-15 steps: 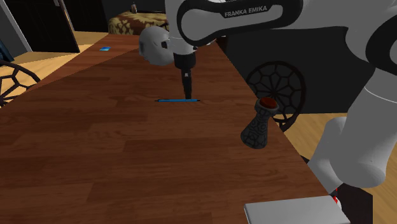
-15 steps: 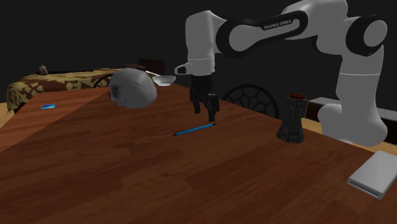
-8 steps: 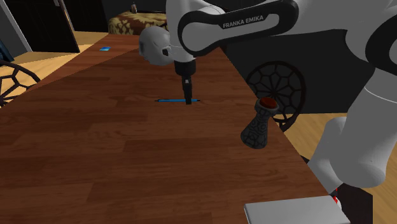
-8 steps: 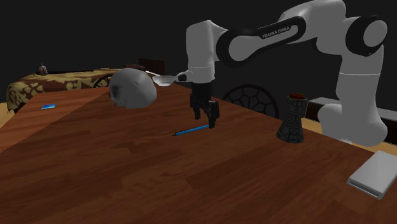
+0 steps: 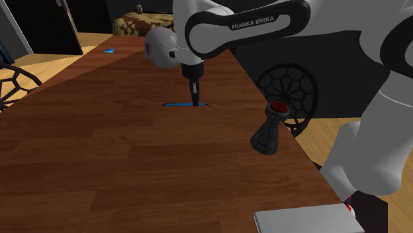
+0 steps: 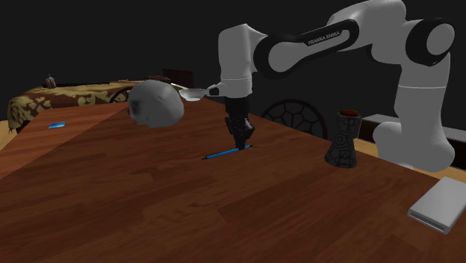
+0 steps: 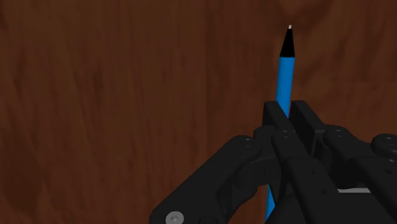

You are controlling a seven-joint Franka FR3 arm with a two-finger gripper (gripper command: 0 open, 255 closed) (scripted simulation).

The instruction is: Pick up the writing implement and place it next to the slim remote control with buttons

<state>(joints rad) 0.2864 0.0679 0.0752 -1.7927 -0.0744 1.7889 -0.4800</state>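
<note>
A slim blue pen [image 5: 177, 104] [image 6: 222, 154] with a black tip lies flat on the dark wooden table [image 5: 99, 152]. My black gripper [image 5: 195, 102] [image 6: 242, 145] points straight down at the pen's end nearer the arm. In the wrist view the gripper [image 7: 286, 112] is shut on the blue pen [image 7: 284, 70], whose barrel passes between the fingers and sticks out past them. A small flat blue thing [image 5: 109, 50] [image 6: 57, 125] lies far off near the table's far edge; I cannot tell what it is.
A pale skull-shaped object [image 5: 159, 46] [image 6: 155, 103] stands just beyond the gripper. A dark patterned vase [image 5: 270, 129] [image 6: 343, 140] stands near the table edge by the arm. A flat grey slab [image 5: 304, 222] [image 6: 440, 205] lies at the near corner.
The gripper came down onto the pen a second ago, and its fingers, apart before, have now closed on the barrel. The pen has not moved.
</note>
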